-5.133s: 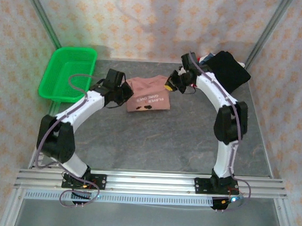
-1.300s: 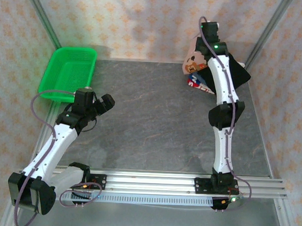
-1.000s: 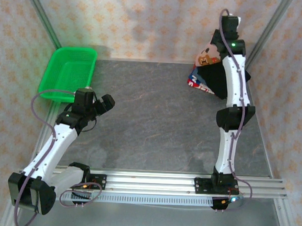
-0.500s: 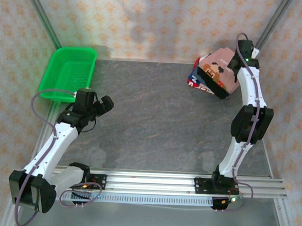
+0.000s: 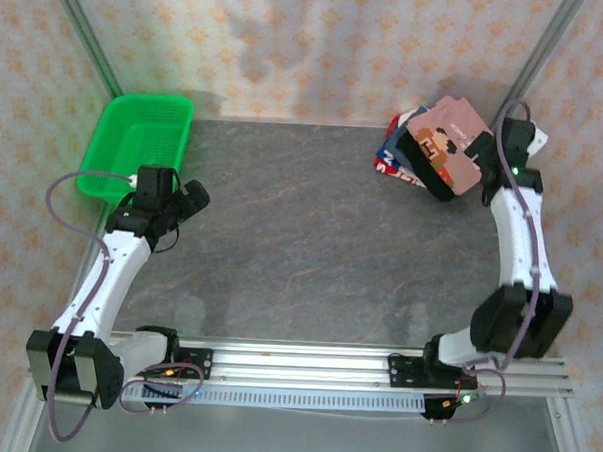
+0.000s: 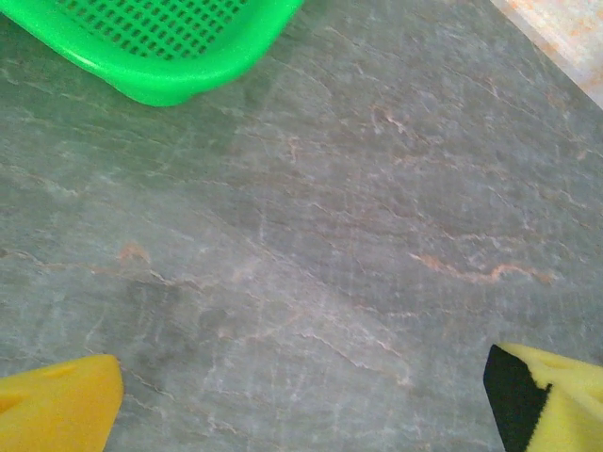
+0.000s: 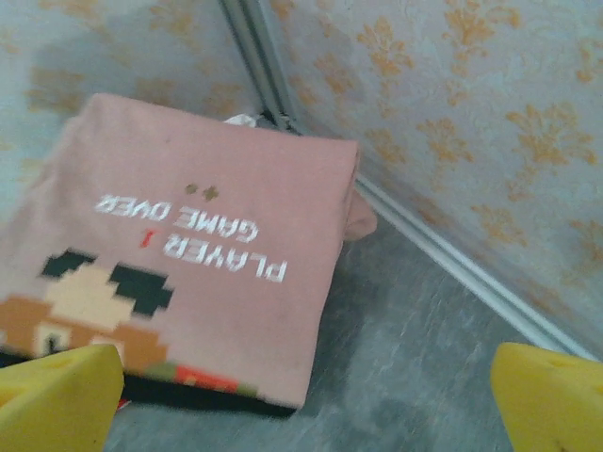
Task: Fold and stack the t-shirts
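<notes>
Looking through the right wrist camera, I see the right pincer (image 7: pixel 301 403) with its two yellow fingers (image 7: pixel 58 395) spread wide, holding nothing. The dusty-pink t-shirt (image 7: pixel 193 231) lies folded just ahead of it, more toward its left finger than its right. The pixel face sits at the end nearest the pincer and the words "PLAYER 1 GAME OVER" read upside down beyond it. Under the pink edge closest to the fingers I can make out a dark strip of the black t-shirt (image 7: pixel 203 403) and a sliver of red. The left fingertip does not touch the cloth. Off toward the right finger there is bare grey table (image 7: pixel 415 377), then the metal frame rail (image 7: pixel 443 259) and the patterned wall (image 7: pixel 452 104).

From the top camera the right pincer (image 5: pixel 497 146) sits just beside the stack, on its wall side. The dusty-pink t-shirt (image 5: pixel 448 140) is on top, the black t-shirt (image 5: pixel 436 182) pokes out below, and a navy, red and white printed t-shirt (image 5: pixel 388 160) shows on the side away from the pincer.

The left pincer (image 6: pixel 301 405) is also spread wide, empty, over bare table (image 6: pixel 330 235). The green basket (image 6: pixel 170 87) lies ahead of it, toward its left finger. From above, the left pincer (image 5: pixel 185 203) sits just beside the green basket (image 5: pixel 147 101), well apart from the shirts.
</notes>
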`<control>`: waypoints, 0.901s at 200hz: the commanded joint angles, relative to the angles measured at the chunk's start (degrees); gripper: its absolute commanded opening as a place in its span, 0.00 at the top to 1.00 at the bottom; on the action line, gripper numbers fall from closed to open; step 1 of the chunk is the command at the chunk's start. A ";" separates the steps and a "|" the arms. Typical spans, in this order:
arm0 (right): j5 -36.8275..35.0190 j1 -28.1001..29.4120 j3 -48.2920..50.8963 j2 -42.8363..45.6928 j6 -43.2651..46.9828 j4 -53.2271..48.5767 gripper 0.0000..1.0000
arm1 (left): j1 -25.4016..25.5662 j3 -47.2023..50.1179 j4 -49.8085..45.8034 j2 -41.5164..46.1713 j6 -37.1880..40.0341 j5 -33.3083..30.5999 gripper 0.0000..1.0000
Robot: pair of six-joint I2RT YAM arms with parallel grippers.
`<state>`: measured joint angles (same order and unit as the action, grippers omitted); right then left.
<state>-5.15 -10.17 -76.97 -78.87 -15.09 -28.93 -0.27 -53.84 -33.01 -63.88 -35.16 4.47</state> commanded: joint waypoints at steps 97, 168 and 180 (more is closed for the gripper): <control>-7.50 9.01 43.26 -7.43 10.34 54.96 0.01 | -2.63 25.10 60.10 -14.63 26.63 -16.37 0.00; -7.89 12.66 56.35 -10.34 15.31 84.09 0.01 | 3.94 29.77 74.76 -21.09 33.05 -18.20 0.00; -7.68 12.72 56.12 -9.19 15.15 81.16 0.01 | 3.96 31.27 80.95 -22.83 33.97 -18.56 0.00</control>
<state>-11.66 1.91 -19.09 -88.36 -1.34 47.57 3.07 -23.29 38.89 -85.71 -4.84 -11.03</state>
